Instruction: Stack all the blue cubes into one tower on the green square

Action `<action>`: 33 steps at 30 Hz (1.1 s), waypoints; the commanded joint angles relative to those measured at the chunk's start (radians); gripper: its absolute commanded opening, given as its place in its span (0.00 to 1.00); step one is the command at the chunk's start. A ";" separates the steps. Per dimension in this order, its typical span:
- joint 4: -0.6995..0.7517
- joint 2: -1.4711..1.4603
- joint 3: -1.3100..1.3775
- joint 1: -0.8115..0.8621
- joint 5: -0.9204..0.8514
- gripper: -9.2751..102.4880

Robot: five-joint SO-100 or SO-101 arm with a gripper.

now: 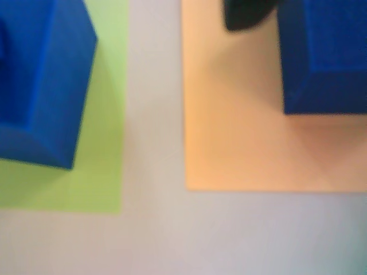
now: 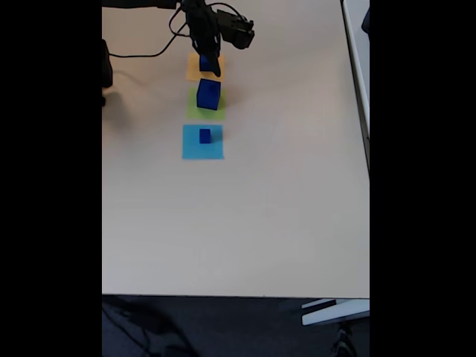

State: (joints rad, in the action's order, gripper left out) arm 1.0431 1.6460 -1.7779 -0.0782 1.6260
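On the orange-yellow square (image 1: 241,137), a smaller blue cube (image 1: 324,57) sat just beside the gripper (image 2: 211,67), jaw state indiscernible; the large blue cube (image 2: 209,94) occupied the adjacent green square (image 1: 106,143).

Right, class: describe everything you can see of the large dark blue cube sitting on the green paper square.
The large dark navy-blue solid cube looks matte and plain, with sharp edges and no markings. It stands upright on the flat lime-green paper square, covering much of it, between the orange-yellow square and the light-blue square in the fixed view. In the wrist view it is blurred and cut off at the left edge. Nothing rests on top of it, and the hand is not touching it.
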 commanded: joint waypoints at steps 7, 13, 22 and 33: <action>-0.094 0.098 -0.084 0.057 -0.046 0.30; -0.094 0.100 -0.086 0.067 -0.063 0.27; -0.118 0.103 -0.120 0.081 -0.075 0.25; -0.120 0.110 -0.132 0.109 -0.115 0.25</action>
State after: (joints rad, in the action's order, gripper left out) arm 0.9403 1.6751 -1.9129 0.0245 1.5217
